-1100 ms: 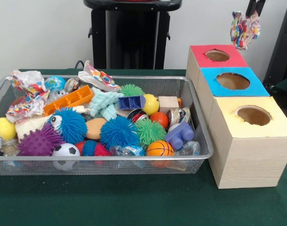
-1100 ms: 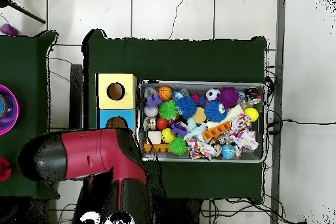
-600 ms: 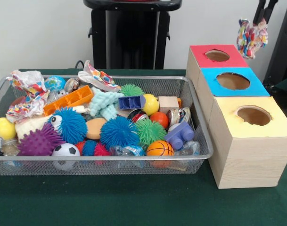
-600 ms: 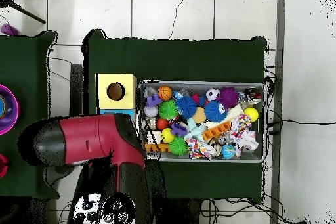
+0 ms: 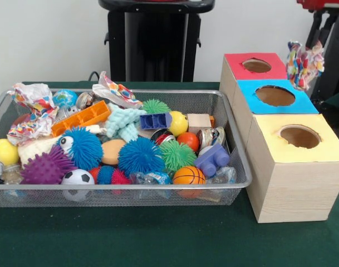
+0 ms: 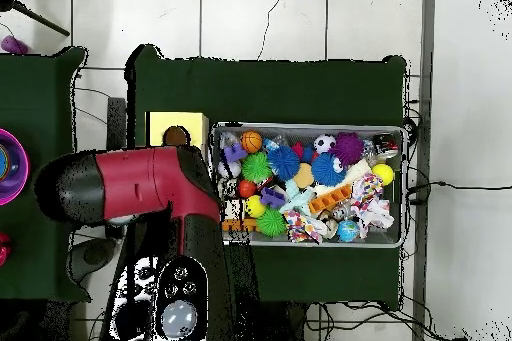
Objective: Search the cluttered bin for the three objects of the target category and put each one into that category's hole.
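My gripper point(image 5: 314, 40) comes down at the top right of the front view, shut on a crumpled multicoloured piece of paper or cloth. The piece hangs in the air just right of the red box point(image 5: 235, 62) and the blue box point(image 5: 246, 92), above the level of their tops. The yellow box point(image 5: 268, 127) stands nearest the camera, and each box has a round hole in its top. In the overhead view my red arm point(image 6: 140, 197) covers the gripper, the piece and most of the boxes, leaving only the yellow box point(image 6: 160, 125) partly showing.
The wire bin point(image 5: 130, 193) to the left of the boxes is full of spiky balls, sports balls, plastic blocks and patterned cloth point(image 5: 117, 90). It also shows in the overhead view point(image 6: 312, 127). A black pedestal point(image 5: 155, 39) stands behind the bin.
My gripper has carried the crumpled piece to the right and lower, from above the red box to beside the boxes' right edge. Overhead, the arm has swung further over the boxes.
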